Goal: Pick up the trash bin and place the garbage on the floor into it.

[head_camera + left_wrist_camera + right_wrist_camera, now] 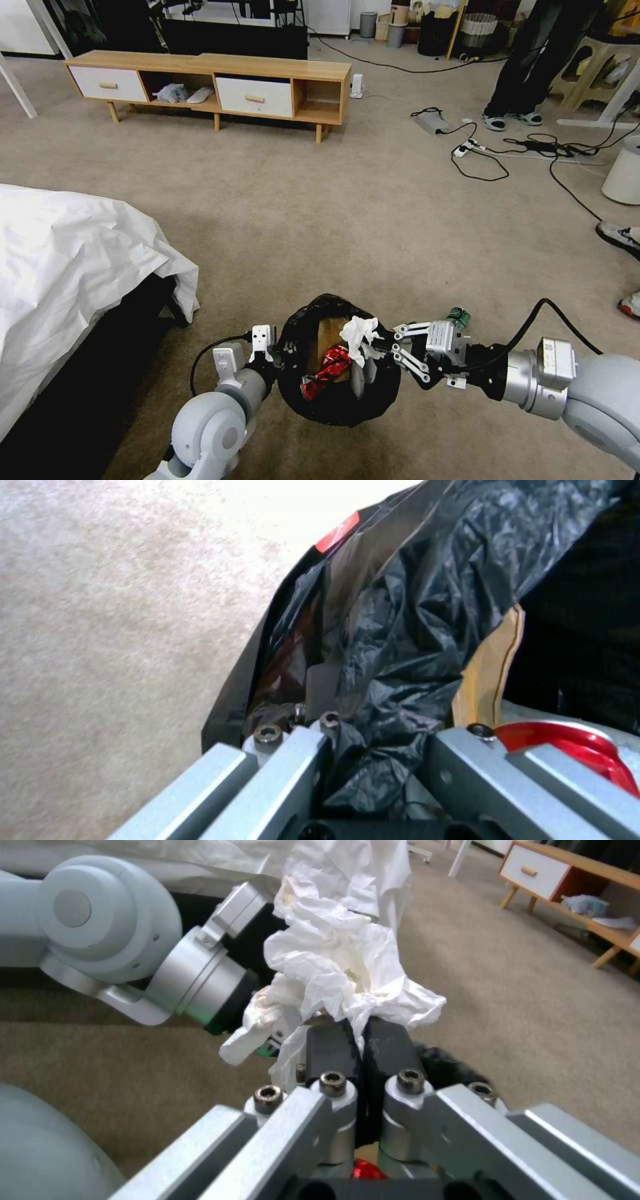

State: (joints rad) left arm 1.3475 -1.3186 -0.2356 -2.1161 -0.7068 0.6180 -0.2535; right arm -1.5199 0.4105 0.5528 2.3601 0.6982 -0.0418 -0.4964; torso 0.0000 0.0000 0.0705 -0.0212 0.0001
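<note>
Far L: bed w/ white sheet (pixel 73 247). L gripper (pixel 272 348) sits at the L rim of the trash bin (pixel 337 400), fingers clamped on the rim & black liner, holding the bin above the floor (pixel 320 220). In the L wrist view the liner (pixel 407 630) is bunched between the jaws. Inside bin: brown paper bag (pixel 329 333), crushed red can (pixel 328 368). White tissue (pixel 358 335) hangs over the bin opening, R side, pinched at the tip of the R gripper (pixel 381 349); its black pads (pixel 333 1050) are shut tight on the tissue, which sticks out past the tips. Green-capped bottle (pixel 459 316) lies on the floor just behind the R gripper's wrist.
</note>
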